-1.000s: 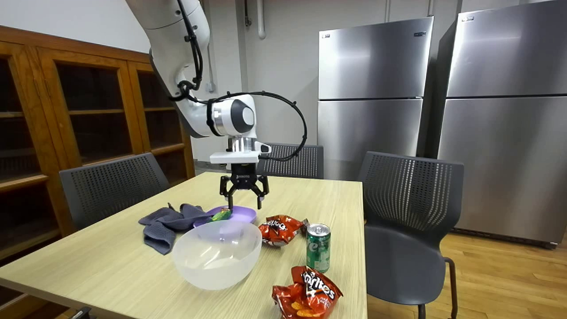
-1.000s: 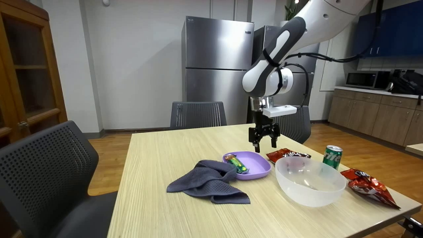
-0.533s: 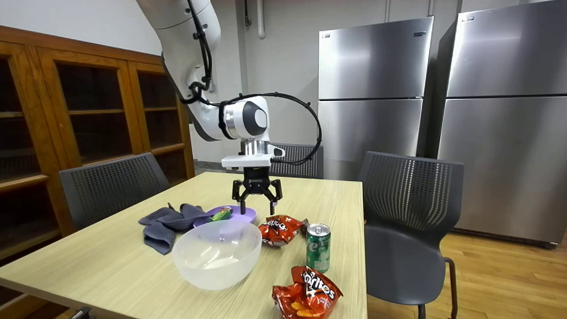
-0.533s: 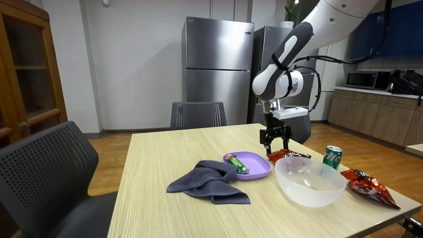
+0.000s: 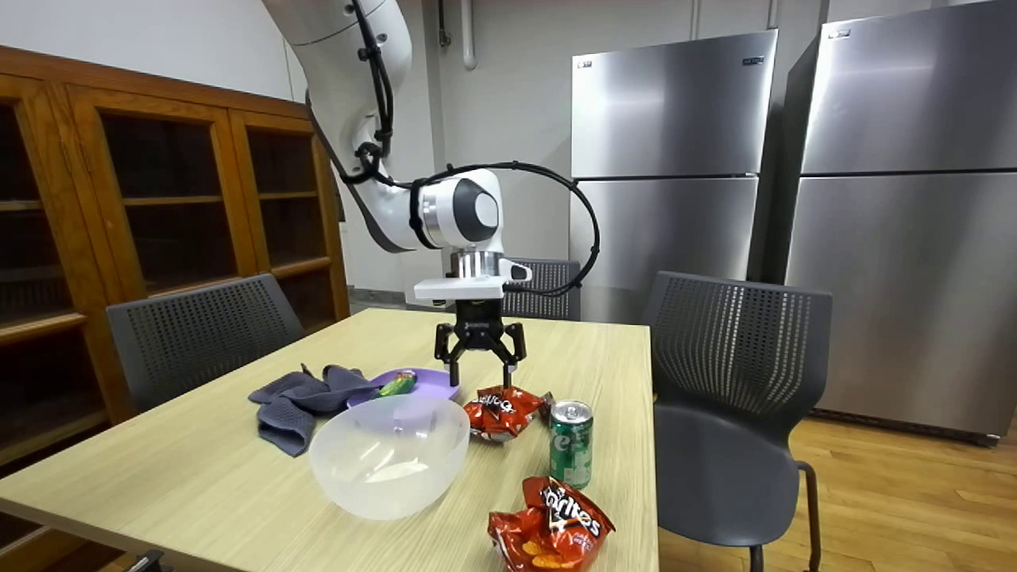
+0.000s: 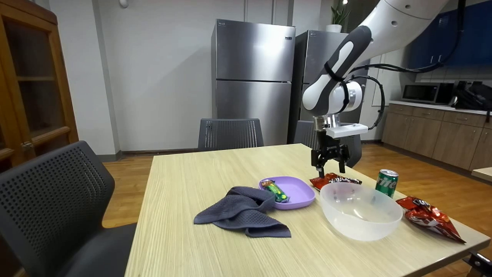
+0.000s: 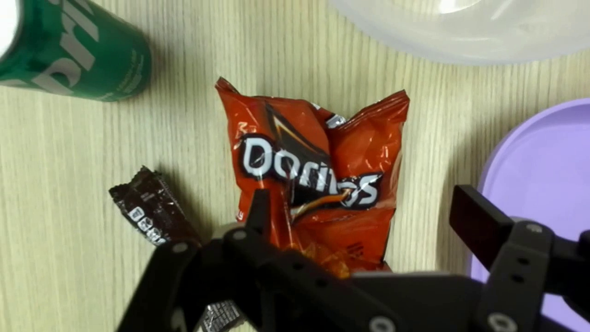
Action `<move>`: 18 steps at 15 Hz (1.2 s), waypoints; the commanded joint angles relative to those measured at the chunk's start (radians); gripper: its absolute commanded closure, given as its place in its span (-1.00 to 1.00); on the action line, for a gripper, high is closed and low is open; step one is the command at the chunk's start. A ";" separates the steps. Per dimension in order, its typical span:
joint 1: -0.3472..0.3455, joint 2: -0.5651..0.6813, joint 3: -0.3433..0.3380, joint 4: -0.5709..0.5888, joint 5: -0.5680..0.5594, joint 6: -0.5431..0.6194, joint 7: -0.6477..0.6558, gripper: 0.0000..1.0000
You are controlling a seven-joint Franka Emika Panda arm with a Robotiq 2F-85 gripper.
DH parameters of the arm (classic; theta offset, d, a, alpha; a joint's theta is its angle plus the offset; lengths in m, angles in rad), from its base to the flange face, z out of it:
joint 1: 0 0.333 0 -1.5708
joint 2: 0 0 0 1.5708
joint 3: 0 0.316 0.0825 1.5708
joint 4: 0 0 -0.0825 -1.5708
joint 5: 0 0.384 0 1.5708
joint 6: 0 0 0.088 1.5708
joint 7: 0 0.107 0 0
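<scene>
Surface of pale wood grain [image 6: 180,192] is spreading beneath a white, jointed robot arm [image 5: 342,103]. A crumpled, dark-grey textured cloth [image 6: 246,211] is lying to one side, a round, frosted translucent plastic bowl [image 6: 357,229] is standing upright, and a shallow lilac plate [image 6: 298,192] is sitting near both, its edge meeting the cloth. A crumpled red foil Doritos bag [image 7: 318,170] is lying near the bowl and plate; a matching red bag [image 5: 552,524] is lying apart. Two black fingers [image 7: 479,226] are hanging over the Doritos bag and the plate's edge, spread wide and gripping nothing. A green-and-silver cylindrical metal can [image 5: 570,445] is standing between the bags. A green-wrapped snack bar [image 6: 276,191] is resting in the plate, and a dark brown foil packet [image 7: 156,207], partly hidden by the fingers, is lying beside the Doritos bag.
</scene>
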 commanded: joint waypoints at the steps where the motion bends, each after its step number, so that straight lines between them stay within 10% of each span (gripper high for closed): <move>1: -0.015 -0.034 -0.001 -0.024 0.009 -0.012 0.026 -1.00; 18: -0.043 0.030 -0.005 0.025 0.020 -0.009 0.036 -1.00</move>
